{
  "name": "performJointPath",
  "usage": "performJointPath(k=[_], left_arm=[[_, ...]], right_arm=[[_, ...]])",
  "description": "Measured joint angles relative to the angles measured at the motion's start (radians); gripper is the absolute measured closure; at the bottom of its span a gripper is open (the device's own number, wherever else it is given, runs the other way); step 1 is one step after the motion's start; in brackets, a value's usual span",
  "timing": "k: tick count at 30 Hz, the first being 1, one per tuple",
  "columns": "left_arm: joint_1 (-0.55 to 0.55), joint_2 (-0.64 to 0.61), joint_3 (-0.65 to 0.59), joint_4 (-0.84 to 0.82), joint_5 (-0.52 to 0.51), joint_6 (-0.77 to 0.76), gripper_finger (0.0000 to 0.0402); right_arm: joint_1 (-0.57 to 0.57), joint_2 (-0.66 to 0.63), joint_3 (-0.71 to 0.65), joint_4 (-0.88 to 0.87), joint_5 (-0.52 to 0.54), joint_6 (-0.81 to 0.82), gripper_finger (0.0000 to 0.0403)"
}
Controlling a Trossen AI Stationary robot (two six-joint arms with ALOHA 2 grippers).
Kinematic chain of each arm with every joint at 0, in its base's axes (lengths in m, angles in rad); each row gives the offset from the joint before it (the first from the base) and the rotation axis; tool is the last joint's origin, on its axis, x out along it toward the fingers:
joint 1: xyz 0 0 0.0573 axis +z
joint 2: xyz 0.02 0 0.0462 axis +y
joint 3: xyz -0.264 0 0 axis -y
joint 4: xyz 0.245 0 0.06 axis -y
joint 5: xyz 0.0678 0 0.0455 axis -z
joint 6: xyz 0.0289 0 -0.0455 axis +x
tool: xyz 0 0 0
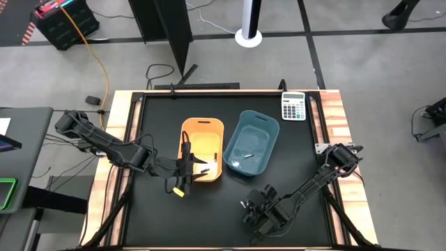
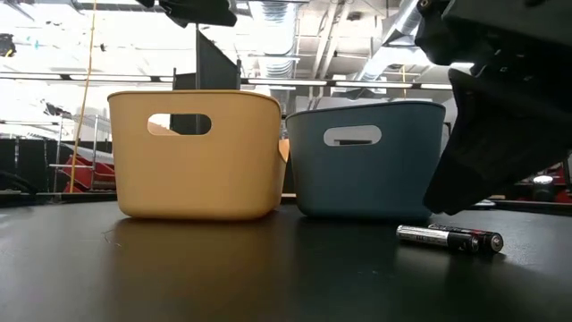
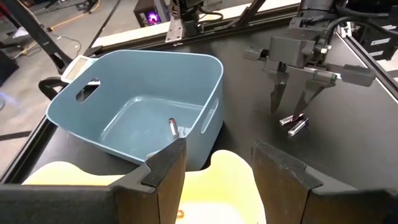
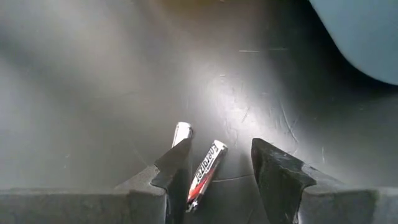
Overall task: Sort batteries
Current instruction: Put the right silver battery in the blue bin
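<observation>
Black matting covered the counter (image 1: pixel 160 216), and on it, near its front edge, two batteries lay side by side: a dark red-and-black one (image 4: pixel 203 174) and a pale silvery one (image 4: pixel 181 133). Directly over them hung the right tool (image 3: pixel 291 102), its arm bent low across the counter and its fingers pointing straight down, spread apart and holding nothing. Its own wrist camera showed the dark battery lying between the two fingers, the silvery one just outside one of them; from table height the pair (image 2: pixel 450 238) showed as two separate batteries lying beside the blue bin (image 2: pixel 368 161). That bin held one battery (image 3: pixel 173 127) on its floor, seen from the left wrist. Touching it stood the orange bin (image 1: pixel 203 148); from above a slim battery (image 1: pixel 205 170) showed inside. The left tool (image 1: pixel 185 167) hovered over the orange bin, arm stretched in from the side, fingers wide and empty. A calculator (image 1: pixel 293 106) sat at the far corner.
</observation>
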Motion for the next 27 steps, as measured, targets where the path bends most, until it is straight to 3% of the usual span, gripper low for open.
performJointPath(k=[27], left_arm=[[0.0,0.001,0.002,-0.01,0.0,-0.011,0.0229]], right_arm=[[-0.006,0.031,0.0,-0.03,-0.046,0.024,0.023]])
